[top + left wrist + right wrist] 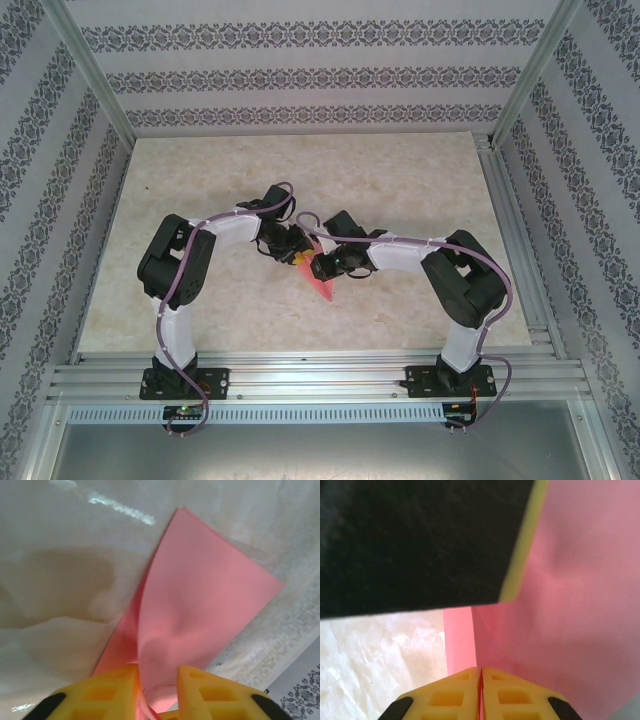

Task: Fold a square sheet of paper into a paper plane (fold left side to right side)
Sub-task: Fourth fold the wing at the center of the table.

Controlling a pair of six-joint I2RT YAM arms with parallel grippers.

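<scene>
I am risking a tear or a stray crease: the paper (200, 595), held up over the middle of the worktop (400, 180), is bunching between the fingers (105, 690) of my left hand (158, 672), which are standing slightly apart, so I cannot tell whether they are gripping. My right hand (480, 672) is pinching the paper's edge flat. Both arms are bending inward, wrists nearly meeting over the worktop's middle.

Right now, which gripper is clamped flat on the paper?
The right gripper: its fingers meet on the paper. The left gripper has its fingers apart around it.
</scene>
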